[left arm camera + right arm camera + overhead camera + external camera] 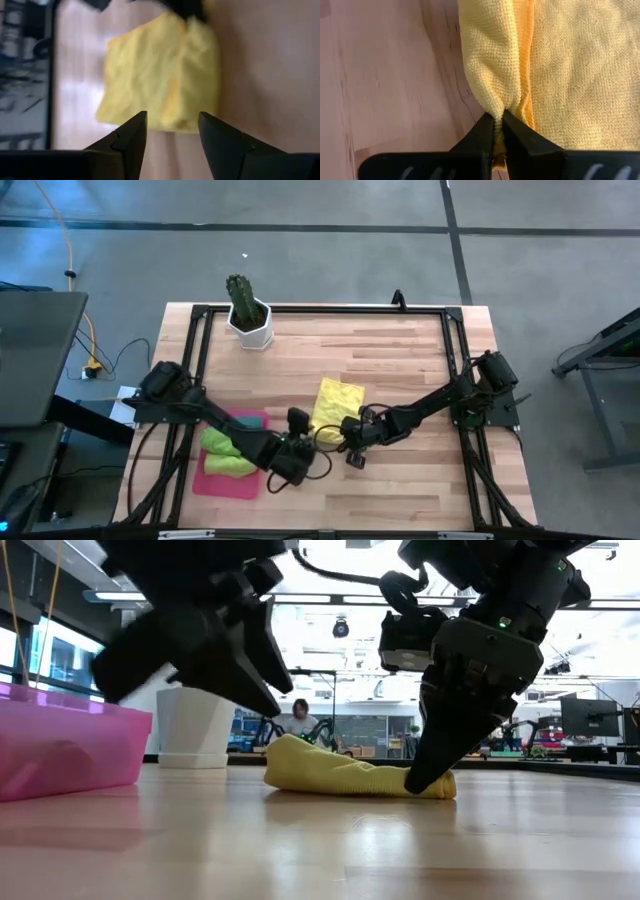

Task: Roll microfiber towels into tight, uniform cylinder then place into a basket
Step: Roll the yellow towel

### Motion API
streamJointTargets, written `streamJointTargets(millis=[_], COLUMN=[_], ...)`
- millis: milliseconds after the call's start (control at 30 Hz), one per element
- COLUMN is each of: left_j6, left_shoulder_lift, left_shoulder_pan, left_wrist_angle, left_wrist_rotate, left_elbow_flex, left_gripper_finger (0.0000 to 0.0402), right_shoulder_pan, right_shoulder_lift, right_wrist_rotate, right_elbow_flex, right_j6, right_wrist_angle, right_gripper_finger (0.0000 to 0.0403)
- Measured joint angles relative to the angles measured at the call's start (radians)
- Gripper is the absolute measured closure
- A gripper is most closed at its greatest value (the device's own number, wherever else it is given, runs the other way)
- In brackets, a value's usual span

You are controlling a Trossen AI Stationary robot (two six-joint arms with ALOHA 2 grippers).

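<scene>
The yellow microfiber towel (336,400) lies partly folded on the wooden table, right of the basket. My right gripper (498,120) is shut on its near edge; the low view shows it coming down on the towel's right end (430,780). My left gripper (171,117) hovers open just short of the towel (160,75) and touches nothing, left of the right gripper in the high view (298,425). The pink basket (205,480) holds a green towel (218,442), a lime one (230,465) and a teal one (247,422). My right gripper pinches a bunched fold at the yellow towel's edge (496,106) between its two fingertips; more than one layer seems gathered there. The fingers (425,770) slant steeply down from above. The towel stays on the table, its fold raised a little toward the fingers.
A white pot with a cactus (248,320) stands at the far left of the table. The pink basket's wall (70,750) rises close on the left in the low view. Bare wood (410,480) lies right of and in front of the grippers.
</scene>
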Motion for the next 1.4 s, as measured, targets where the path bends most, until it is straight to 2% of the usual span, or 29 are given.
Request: streamJointTargets(millis=[133,233,433,567,733,1000,1167,1300,1400], left_j6=[0.009,0.053,0.068,0.068,0.079,0.030,-0.076,-0.245,-0.400], left_shoulder_lift=[-0.005,0.011,0.058,0.084,0.109,0.115,0.116,0.114,0.105], left_shoulder_pan=[-0.021,-0.018,0.044,0.088,0.130,0.154,0.174,0.189,0.210], left_wrist_angle=[0.056,0.122,0.133,0.129,0.104,0.096,0.079,0.076,0.082], left_wrist_rotate=[0.152,0.207,0.278,0.262,0.376,0.376,0.543,0.646,0.807], left_elbow_flex=[0.000,0.002,0.001,0.000,0.003,0.004,0.003,0.003,0.004], left_gripper_finger=[0.0233,0.0233,0.0233,0.0233,0.0233,0.0238,0.0281,0.0335,0.0373], right_shoulder_pan=[-0.001,-0.007,-0.008,-0.008,-0.006,-0.006,-0.006,-0.006,-0.006], right_shoulder_lift=[0.000,0.000,0.000,0.001,0.001,0.001,0.001,-0.003,-0.017], right_wrist_rotate=[-0.002,-0.010,-0.030,-0.033,-0.032,-0.051,-0.106,-0.150,-0.175], right_elbow_flex=[0.000,0.000,-0.003,-0.003,-0.002,-0.001,-0.001,0.000,-0.001], right_j6=[0.000,0.000,0.001,0.016,0.017,0.017,0.018,0.073,0.117], right_wrist_angle=[0.000,0.000,0.026,0.034,0.037,0.045,0.055,0.071,0.071], right_gripper_finger=[0.0391,0.0391,0.0391,0.0391,0.0391,0.0391,0.0391,0.0391,0.0391])
